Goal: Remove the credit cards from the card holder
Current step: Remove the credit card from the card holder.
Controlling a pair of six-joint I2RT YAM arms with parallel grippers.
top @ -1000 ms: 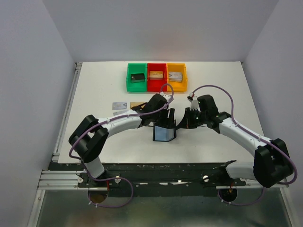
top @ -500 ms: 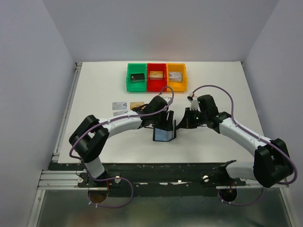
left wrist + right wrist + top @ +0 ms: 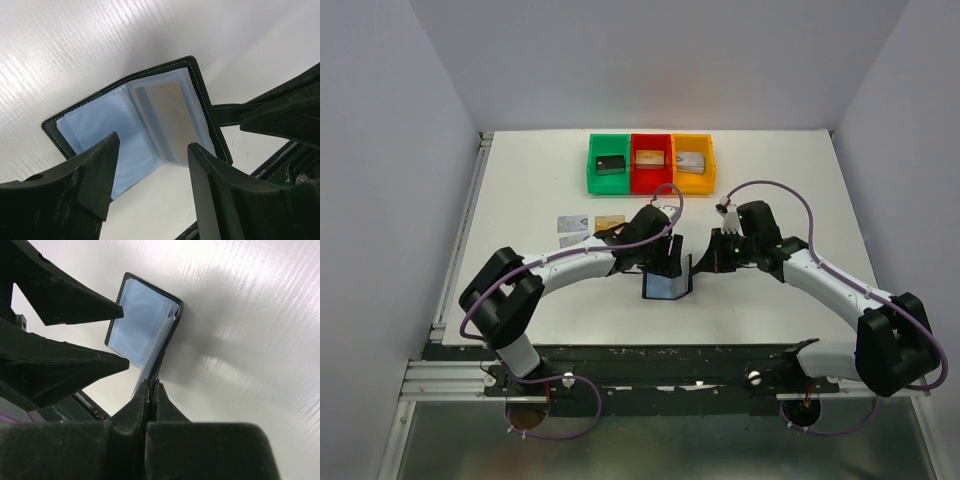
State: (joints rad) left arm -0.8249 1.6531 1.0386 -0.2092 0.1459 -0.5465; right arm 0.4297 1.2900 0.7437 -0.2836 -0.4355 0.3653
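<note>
1. Our left arm point(image 3: 580, 262) has swung lower, bringing the spread left gripper point(image 3: 152, 150) over the card holder point(image 3: 95, 125), which lies open on the table point(image 3: 520, 200) between both arms.
2. Our right gripper point(image 3: 151, 386) stays pinching its cover.
3. A gold-tan credit card point(image 3: 162, 120) remains sleeved, so it is likely next out.

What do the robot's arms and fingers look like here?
The left arm and right arm match: white links between bulky black joints, a thin purple cable looping alongside each. The left fingers and right fingers are matte black wedges tapering toward the tips, with scuffed surfaces.
</note>
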